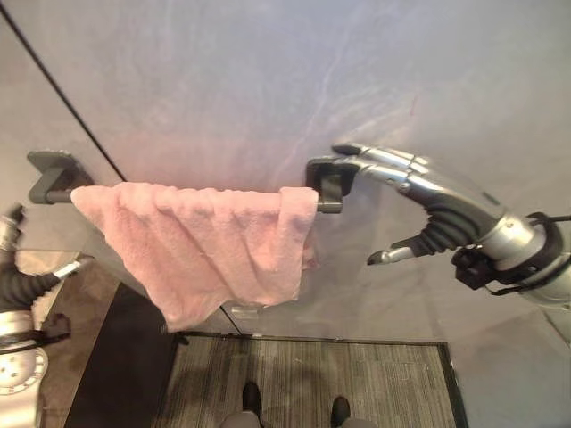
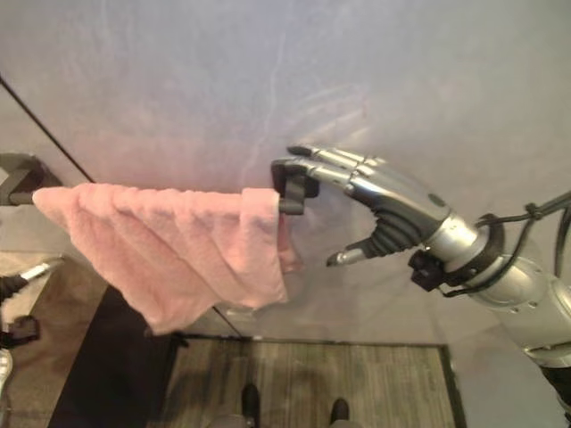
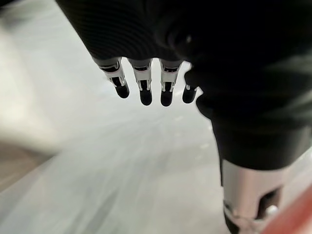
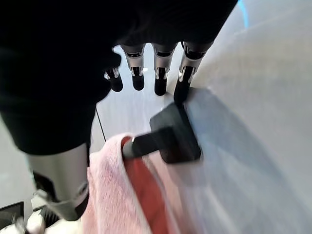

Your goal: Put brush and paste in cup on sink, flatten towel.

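right hand (image 2: 393, 201) spread, fingers straight, fingertips (image 1: 350, 150) over the dark bracket (image 1: 326, 178) at the end of the dark wall-mounted towel rail, thumb hanging apart below, holding nothing. pink terry towel (image 1: 214, 245) just beyond fingertips, draped bunched over the rail, lower edge slanting down away from hand. grey wall (image 1: 268, 80) behind. left hand (image 3: 146, 85) well apart past towel's far end, fingers straight, empty.
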Available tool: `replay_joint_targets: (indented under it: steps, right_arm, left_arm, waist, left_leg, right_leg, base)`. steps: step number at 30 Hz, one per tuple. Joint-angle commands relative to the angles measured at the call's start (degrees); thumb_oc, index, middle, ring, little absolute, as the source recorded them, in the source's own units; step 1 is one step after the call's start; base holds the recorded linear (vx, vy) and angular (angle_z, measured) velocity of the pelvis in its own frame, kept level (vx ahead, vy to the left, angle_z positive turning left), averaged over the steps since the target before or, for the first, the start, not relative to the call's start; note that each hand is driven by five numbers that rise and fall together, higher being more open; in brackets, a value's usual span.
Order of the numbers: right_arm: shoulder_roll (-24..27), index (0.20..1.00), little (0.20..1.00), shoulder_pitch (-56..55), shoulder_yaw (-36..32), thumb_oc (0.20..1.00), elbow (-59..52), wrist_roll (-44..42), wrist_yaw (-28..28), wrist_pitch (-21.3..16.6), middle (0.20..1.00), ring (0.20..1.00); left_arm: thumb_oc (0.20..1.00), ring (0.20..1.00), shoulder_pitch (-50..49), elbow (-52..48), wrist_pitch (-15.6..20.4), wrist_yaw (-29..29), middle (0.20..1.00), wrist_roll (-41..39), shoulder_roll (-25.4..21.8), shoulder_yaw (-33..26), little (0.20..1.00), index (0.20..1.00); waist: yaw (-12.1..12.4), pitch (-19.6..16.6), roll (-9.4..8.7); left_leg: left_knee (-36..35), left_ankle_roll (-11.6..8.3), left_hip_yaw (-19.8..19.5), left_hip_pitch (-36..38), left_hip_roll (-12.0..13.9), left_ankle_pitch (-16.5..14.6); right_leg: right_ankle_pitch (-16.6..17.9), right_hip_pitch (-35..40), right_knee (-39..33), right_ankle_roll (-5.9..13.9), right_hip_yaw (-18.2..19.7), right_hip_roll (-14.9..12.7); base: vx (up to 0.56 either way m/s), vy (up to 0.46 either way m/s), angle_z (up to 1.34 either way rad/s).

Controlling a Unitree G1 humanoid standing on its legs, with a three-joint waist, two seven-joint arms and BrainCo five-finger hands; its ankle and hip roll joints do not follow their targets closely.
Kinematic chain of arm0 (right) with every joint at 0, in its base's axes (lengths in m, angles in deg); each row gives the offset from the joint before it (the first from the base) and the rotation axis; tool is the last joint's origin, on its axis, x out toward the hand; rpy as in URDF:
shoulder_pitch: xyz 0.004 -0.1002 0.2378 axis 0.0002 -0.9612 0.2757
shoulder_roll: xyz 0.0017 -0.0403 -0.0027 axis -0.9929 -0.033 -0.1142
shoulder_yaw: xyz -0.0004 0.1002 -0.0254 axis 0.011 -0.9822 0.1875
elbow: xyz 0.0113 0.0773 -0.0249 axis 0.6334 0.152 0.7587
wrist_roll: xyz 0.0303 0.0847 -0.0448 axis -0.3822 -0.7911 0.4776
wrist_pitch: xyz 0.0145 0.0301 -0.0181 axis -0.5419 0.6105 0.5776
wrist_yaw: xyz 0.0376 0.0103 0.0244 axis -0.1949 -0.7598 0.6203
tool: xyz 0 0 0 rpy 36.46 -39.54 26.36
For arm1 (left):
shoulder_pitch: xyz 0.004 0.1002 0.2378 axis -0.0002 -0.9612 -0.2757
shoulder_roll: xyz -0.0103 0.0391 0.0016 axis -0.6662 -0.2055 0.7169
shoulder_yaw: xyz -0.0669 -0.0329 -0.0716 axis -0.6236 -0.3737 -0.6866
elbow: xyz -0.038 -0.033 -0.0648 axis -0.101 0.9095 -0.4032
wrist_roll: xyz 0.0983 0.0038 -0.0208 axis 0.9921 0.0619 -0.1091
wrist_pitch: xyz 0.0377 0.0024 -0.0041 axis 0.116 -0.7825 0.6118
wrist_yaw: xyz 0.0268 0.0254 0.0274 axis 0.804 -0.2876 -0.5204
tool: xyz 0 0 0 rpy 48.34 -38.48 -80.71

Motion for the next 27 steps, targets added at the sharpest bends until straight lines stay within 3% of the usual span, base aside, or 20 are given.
replay_joint_targets:
  steps: [1, 7, 14, 17, 23, 26, 27]
  right_arm:
    - [-3.13, 1.0, 1.0, 2.17, 1.85, 1.0, -1.36, -0.1, -0.15, 0.31, 1.0, 1.0]
    - [-3.91, 1.0, 1.0, 1.25, 0.03, 1.0, -1.39, 0.31, -0.3, 0.06, 1.0, 1.0]
    - [-1.87, 1.0, 1.0, -0.44, -0.86, 1.0, -3.15, 1.25, 0.94, -0.77, 1.0, 1.0]
    - [-0.78, 1.0, 1.0, -2.11, -1.83, 1.0, -3.96, 0.58, 1.35, -0.96, 1.0, 1.0]
    - [-1.38, 1.0, 1.0, -6.78, -3.98, 1.0, -3.35, 2.06, 1.27, -0.31, 1.0, 1.0]
    - [-2.02, 1.0, 1.0, -7.81, -4.81, 1.0, -3.69, 3.31, 0.97, -0.32, 1.0, 1.0]
    - [-2.23, 1.0, 1.0, -6.14, -3.99, 1.0, -3.5, 4.94, 0.08, -0.3, 1.0, 1.0]
  left_arm:
    - [1.0, 1.0, 2.16, -4.4, 2.52, -0.1, 1.0, -0.73, -2.65, -2.42, 1.0, 1.0]
    - [1.0, 1.0, 0.23, -5.23, 2.49, 0.4, 1.0, 3.33, -5.46, -2.83, 1.0, 1.0]
    - [1.0, 1.0, -6.73, -7.61, 3.18, -0.75, 1.0, 12.03, -16.23, -11.74, 1.0, 1.0]
    - [1.0, 1.0, -9.5, -9.56, 3.67, -0.42, 1.0, 12.93, -18.81, -15.33, 1.0, 1.0]
    - [1.0, 1.0, -8.55, -12.43, 3.65, -0.63, 1.0, 11.71, -18.73, -15.97, 1.0, 1.0]
    - [1.0, 1.0, -7.13, -11.74, 3.8, -1.1, 1.0, 11.96, -17.86, -14.38, 1.0, 1.0]
    - [1.0, 1.0, -5.79, -11.22, 3.75, -1.74, 1.0, 11.99, -17.61, -13.48, 1.0, 1.0]
  waist:
    - [0.45, -0.69, -3.59]
    - [-0.73, -2.83, -1.9]
    - [-0.75, -4.82, -0.76]
    - [-0.8, -5.51, -0.61]
    - [-1.53, -4.63, -1.11]
    - [-1.99, -3.42, -1.06]
    - [-2.38, -1.74, -0.7]
  left_leg:
    - [6.17, -1.27, -2.26, 1.43, -1.27, -4.96]
    - [0.61, -0.47, -2.7, 5.37, -1.34, -3.76]
    - [-1.06, 0.85, 0.23, 8.61, -2.94, -5.64]
    - [-2.27, 1.21, 0.74, 9.34, -3.49, -5.73]
    - [-1.78, 2.63, 0.55, 9.28, -4.98, -6.4]
    - [-2.02, 3.04, 1.19, 8.57, -5.8, -6.31]
    - [-2.16, 3.12, 2.56, 6.7, -6.15, -5.55]
  right_leg:
    - [0.96, 0.79, -0.22, -0.87, 2.47, 0.24]
    - [1.26, 1.94, -0.37, -0.33, 3.32, 0.42]
    - [2.93, 2.99, -2.08, 1.72, 5.92, -1.86]
    - [3.72, 3.07, -3.08, 2.55, 6.43, -2.54]
    - [4.06, 1.92, -0.98, 3.34, 7.59, -3.88]
    - [6.63, 0.22, -1.86, 4.19, 8.92, -4.89]
    - [10.42, -3.25, -2.4, 5.3, 10.7, -5.35]
  base:
    - [-0.04, 0.064, -0.03]
    - [0.06, 0.09, -0.04]
    - [0.02, 0.138, -0.14]
    - [0.0, 0.095, -0.08]
    - [-0.03, 0.103, 0.0]
    - [-0.16, 0.116, -0.02]
    - [-0.28, 0.082, -0.14]
